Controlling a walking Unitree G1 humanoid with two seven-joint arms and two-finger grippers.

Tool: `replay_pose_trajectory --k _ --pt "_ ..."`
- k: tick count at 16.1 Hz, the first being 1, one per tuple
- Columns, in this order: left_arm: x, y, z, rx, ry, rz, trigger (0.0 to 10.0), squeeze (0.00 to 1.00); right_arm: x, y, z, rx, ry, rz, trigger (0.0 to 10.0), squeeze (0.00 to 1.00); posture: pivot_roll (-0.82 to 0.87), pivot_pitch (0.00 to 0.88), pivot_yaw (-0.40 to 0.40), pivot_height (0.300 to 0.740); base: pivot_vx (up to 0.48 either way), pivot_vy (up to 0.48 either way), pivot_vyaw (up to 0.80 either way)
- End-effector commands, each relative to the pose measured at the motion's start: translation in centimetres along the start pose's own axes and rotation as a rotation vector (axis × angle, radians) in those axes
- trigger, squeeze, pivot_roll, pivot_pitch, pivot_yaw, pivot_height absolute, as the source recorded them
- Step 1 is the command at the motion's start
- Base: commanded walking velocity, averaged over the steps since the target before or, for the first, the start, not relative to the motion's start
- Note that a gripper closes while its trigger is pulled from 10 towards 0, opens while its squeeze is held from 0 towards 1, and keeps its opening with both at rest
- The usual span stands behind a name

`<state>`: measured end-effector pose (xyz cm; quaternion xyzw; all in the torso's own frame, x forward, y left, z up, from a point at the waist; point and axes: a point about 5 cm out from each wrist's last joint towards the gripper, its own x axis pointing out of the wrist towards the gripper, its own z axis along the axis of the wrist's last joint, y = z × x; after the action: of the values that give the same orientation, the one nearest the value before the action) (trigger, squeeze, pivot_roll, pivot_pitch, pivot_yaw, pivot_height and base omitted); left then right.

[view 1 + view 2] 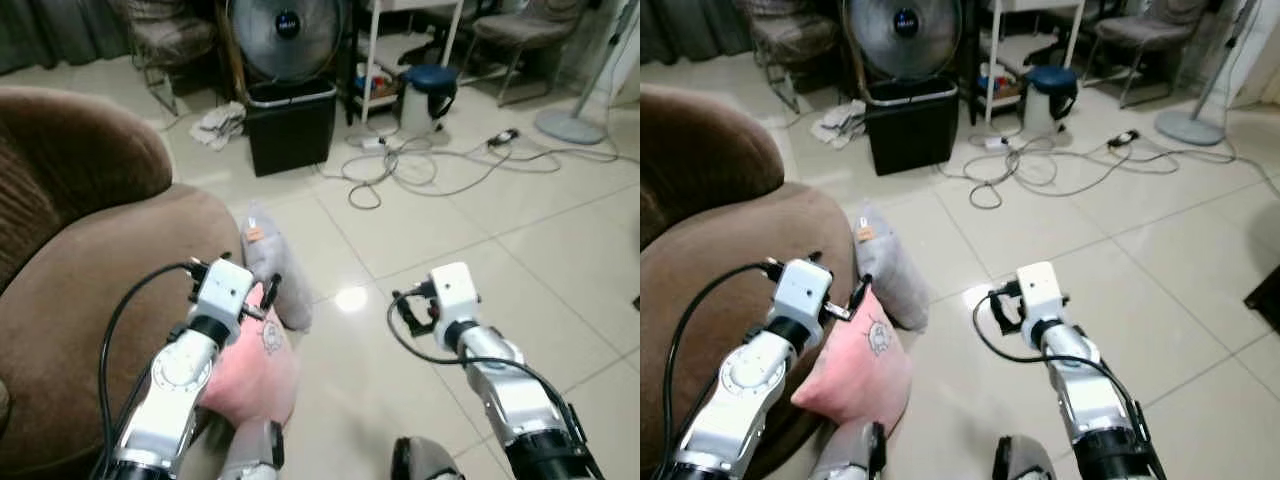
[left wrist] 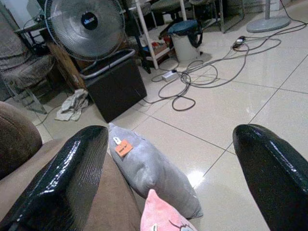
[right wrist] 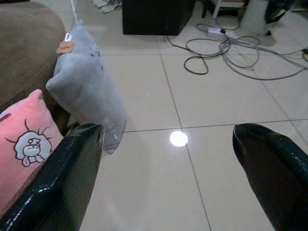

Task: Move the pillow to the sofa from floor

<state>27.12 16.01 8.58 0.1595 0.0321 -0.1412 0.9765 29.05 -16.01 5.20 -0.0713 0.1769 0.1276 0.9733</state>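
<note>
A grey pillow (image 1: 275,268) with an orange tag stands on the tiled floor, leaning against the front of the brown sofa (image 1: 90,270). Beside it a pink pillow (image 1: 262,368) with a cartoon print also rests against the sofa. My left gripper (image 1: 268,298) hovers just above the pink pillow's top corner, open, with nothing between its fingers (image 2: 72,178). My right gripper (image 1: 412,312) hangs open over bare floor to the right of both pillows. In the right wrist view the grey pillow (image 3: 89,91) and the pink pillow (image 3: 24,144) lie off to one side of it.
A black bin (image 1: 292,125) with a fan (image 1: 285,30) behind it stands beyond the pillows. Tangled cables (image 1: 400,165) and a power strip cross the floor. A white container with a blue lid (image 1: 428,95), a crumpled cloth (image 1: 220,125), chairs and a fan base (image 1: 570,125) stand further back.
</note>
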Motion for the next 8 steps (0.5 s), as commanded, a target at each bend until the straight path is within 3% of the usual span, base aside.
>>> replay_pose_trajectory --k 1,4,8 --pt "0.11 0.46 -0.07 0.014 0.013 0.015 10.0 0.00 0.07 0.20 0.15 0.002 -0.011 0.002 10.0 0.00 0.05 0.000 0.014 0.630 0.000 0.000 0.00" --pt "0.20 0.63 -0.25 0.010 0.021 0.021 10.0 0.00 0.07 0.24 0.02 0.005 -0.009 -0.003 10.0 0.00 0.05 0.000 0.017 0.630 0.000 0.000 0.00" --pt "0.18 0.52 -0.19 0.013 0.019 0.016 10.0 0.00 0.10 0.29 -0.10 0.008 -0.003 0.000 10.0 0.00 0.05 0.000 0.017 0.596 0.000 0.000 0.00"
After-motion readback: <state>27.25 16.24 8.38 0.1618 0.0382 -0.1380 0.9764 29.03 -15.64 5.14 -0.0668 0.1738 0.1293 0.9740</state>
